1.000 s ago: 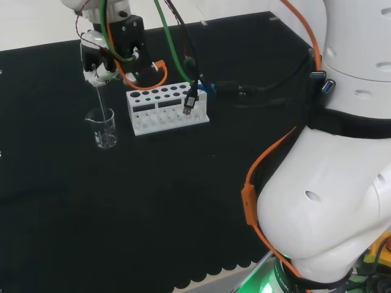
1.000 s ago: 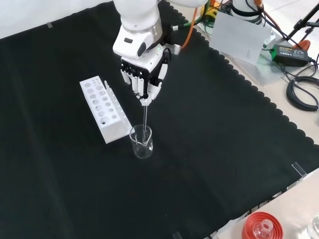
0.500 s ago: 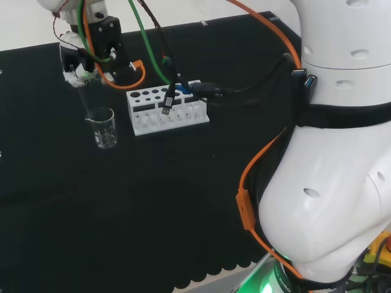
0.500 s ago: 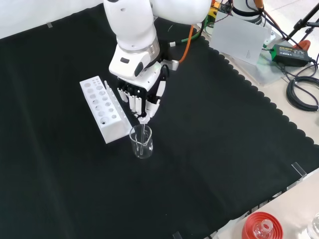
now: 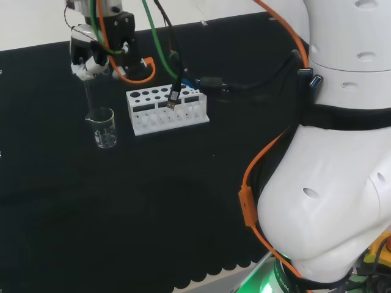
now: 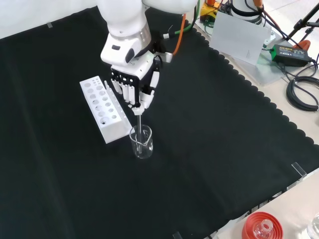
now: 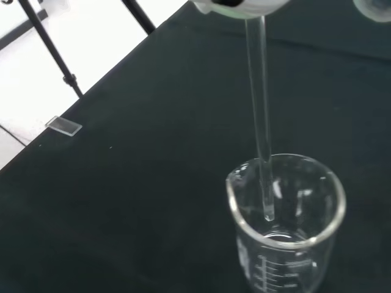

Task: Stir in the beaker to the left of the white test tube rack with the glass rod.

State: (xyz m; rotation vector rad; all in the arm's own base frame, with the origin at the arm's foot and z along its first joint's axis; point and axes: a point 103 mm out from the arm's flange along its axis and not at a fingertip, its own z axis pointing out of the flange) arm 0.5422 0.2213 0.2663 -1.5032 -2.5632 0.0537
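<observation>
Head view: hand (image 5: 91, 58) is hanging above the beaker (image 5: 102, 127), fingers curled and pinching the top of the glass rod (image 5: 90, 97), which is dropping nearly straight down toward the rim. Beaker is sitting on the counter (image 5: 183, 201) just left of the white test tube rack (image 5: 167, 110) — close but apart, so the hand is working from above to stay off the rack.

Front view: hand is coming in from the top, fingers pointing down and clamped on the rod's upper end. Rod is running down into the beaker mouth, beaker standing just beside the near end of the rack. Holding it by the top is leaving most of its length free to reach inside.

Wrist view: rod tip is sitting inside the beaker, below the rim and near the wall on the spout side, apparently short of the bottom — cannot tell whether there is liquid in it. My read: stirring is in hand, not finished.
</observation>
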